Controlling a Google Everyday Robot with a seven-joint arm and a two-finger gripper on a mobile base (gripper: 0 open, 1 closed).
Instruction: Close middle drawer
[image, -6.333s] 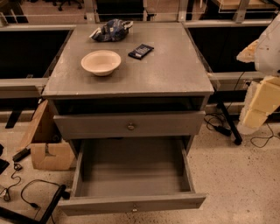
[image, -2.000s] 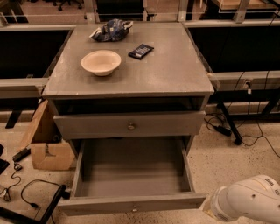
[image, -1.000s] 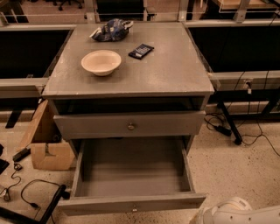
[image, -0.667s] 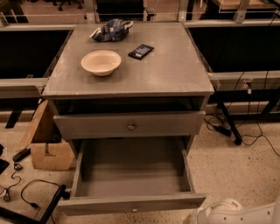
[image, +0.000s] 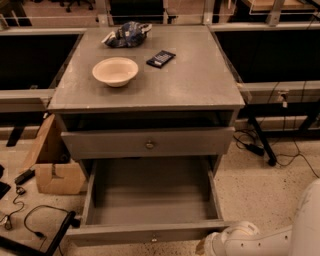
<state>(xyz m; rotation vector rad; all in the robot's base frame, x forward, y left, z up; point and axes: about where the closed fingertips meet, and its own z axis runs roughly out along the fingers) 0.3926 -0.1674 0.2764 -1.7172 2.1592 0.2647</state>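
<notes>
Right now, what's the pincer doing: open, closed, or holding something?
The pincer: cannot be told; it sits low by the open middle drawer's right front corner.

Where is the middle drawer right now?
The middle drawer stands pulled out at the lower centre of the camera view, below the upper drawer front. The end effector is beside its front corner, at bottom right.

Bowl (image: 115, 71) on cabinet top (image: 192, 77), middle drawer (image: 150, 202) open below, tool (image: 209, 244) by its front right corner
</notes>
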